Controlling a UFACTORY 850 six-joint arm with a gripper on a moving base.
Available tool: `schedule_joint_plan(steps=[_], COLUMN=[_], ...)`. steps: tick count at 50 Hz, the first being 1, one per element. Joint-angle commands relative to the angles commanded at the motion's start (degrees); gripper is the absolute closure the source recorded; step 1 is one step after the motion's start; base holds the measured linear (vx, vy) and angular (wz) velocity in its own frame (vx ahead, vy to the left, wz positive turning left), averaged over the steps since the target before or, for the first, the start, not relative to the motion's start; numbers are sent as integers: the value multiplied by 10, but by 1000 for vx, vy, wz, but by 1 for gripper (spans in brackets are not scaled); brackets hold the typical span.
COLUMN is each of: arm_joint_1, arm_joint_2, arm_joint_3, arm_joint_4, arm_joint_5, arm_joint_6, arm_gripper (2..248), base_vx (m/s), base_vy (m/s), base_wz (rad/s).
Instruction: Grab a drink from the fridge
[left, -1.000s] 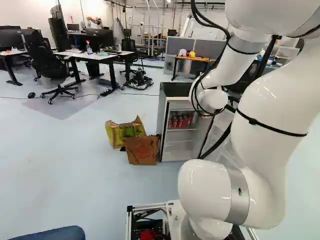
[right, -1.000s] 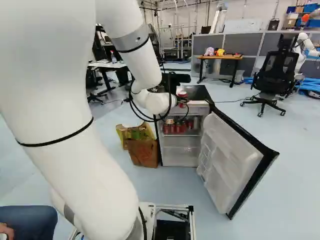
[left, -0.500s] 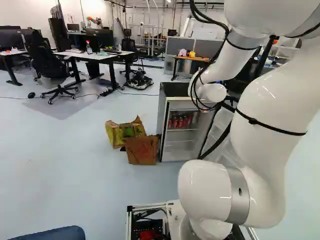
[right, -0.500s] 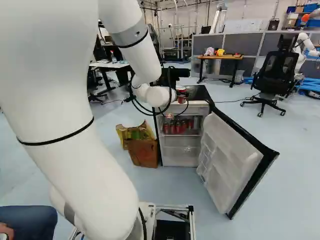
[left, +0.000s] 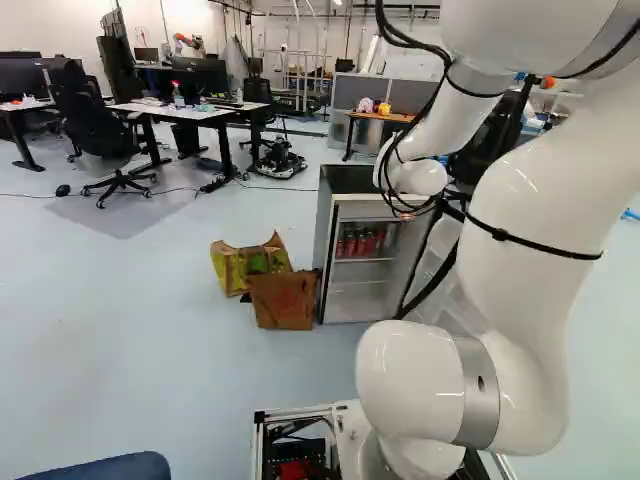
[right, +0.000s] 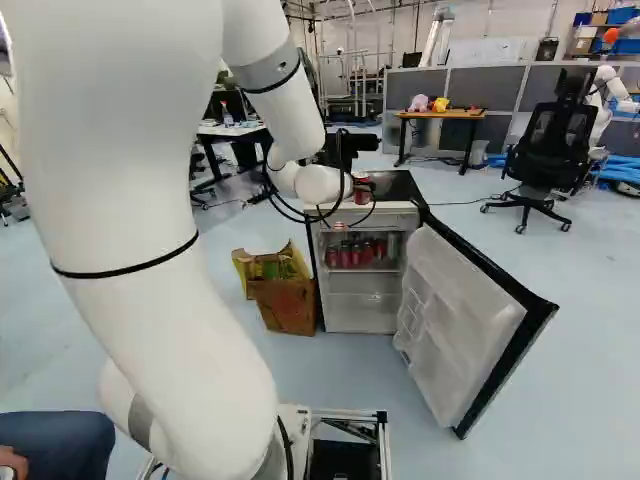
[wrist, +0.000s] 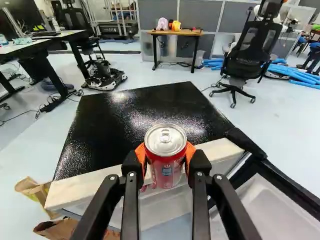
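Note:
Near the fridge's top front edge in the right base view is my gripper (right: 361, 187), mostly hidden behind the white wrist. The wrist view shows the gripper (wrist: 166, 159) shut on a red can (wrist: 167, 172), an orange pad on each side. The can is upright, its silver lid facing the camera, against the background of the fridge's pale front edge. The fridge (right: 362, 312) has its door (right: 465, 330) swung open to the right in the right base view. Several red cans (right: 356, 254) stand on its upper shelf.
A brown paper bag (left: 284, 300) and a yellow bag (left: 240, 268) lean by the fridge's side. The fridge's black top (wrist: 135, 117) spreads beyond the can. Farther off are a wooden table (right: 440, 115), an office chair (right: 545, 150) and another robot (right: 606, 90).
The arm's wrist has risen and shifted a little left in the left base view, carrying the can with it. The base, fridge and door have not moved.

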Motion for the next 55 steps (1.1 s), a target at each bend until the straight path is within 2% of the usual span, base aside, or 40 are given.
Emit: schedule_joint_plan(steps=[55], arm_joint_1=[25], arm_joint_2=[-84], arm_joint_3=[-98], arm_joint_4=[0], arm_joint_5=[-12], arm_joint_6=[0], arm_gripper=[153], base_vx=[0], base_vy=[0], base_wz=[0])
